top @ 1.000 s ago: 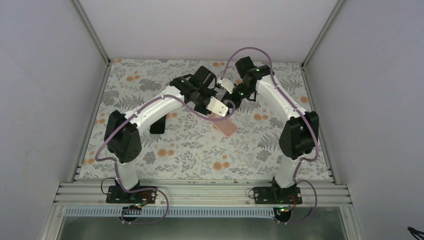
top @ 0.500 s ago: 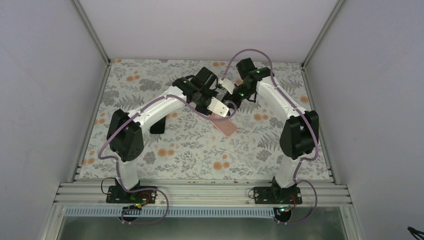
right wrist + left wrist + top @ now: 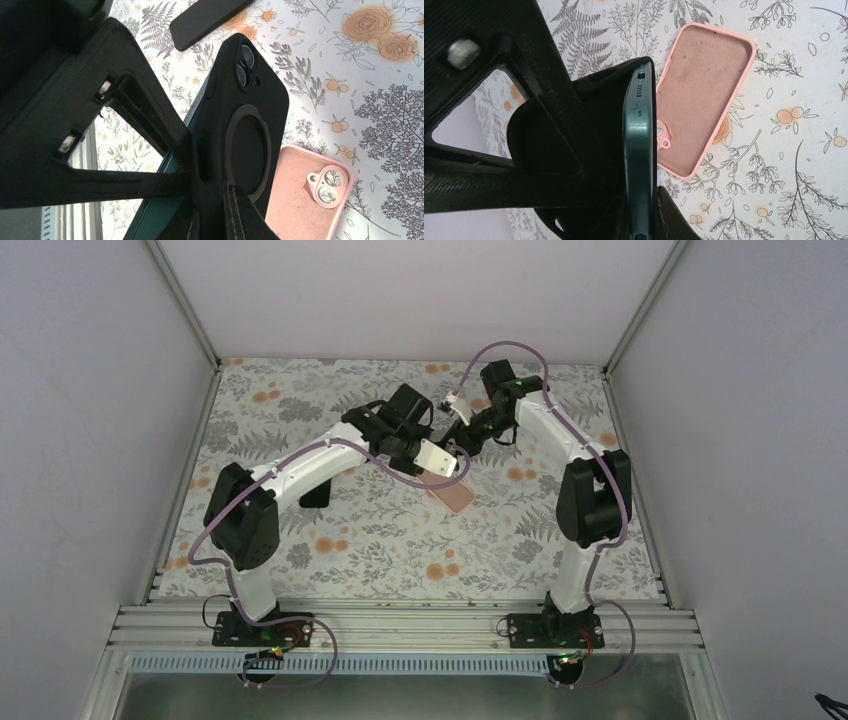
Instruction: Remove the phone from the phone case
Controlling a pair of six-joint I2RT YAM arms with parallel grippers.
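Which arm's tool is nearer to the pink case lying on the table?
Left. The left tool hangs over the far end of the pink case; the right tool sits farther back, toward the rear wall.

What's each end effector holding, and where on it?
The left end effector pinches the teal phone across its faces, right one the black case at the end opposite the lenses.

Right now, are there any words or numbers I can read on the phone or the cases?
None. No word, number or logo can be read on the phone, the black case, the pink case or the flowered table cover.
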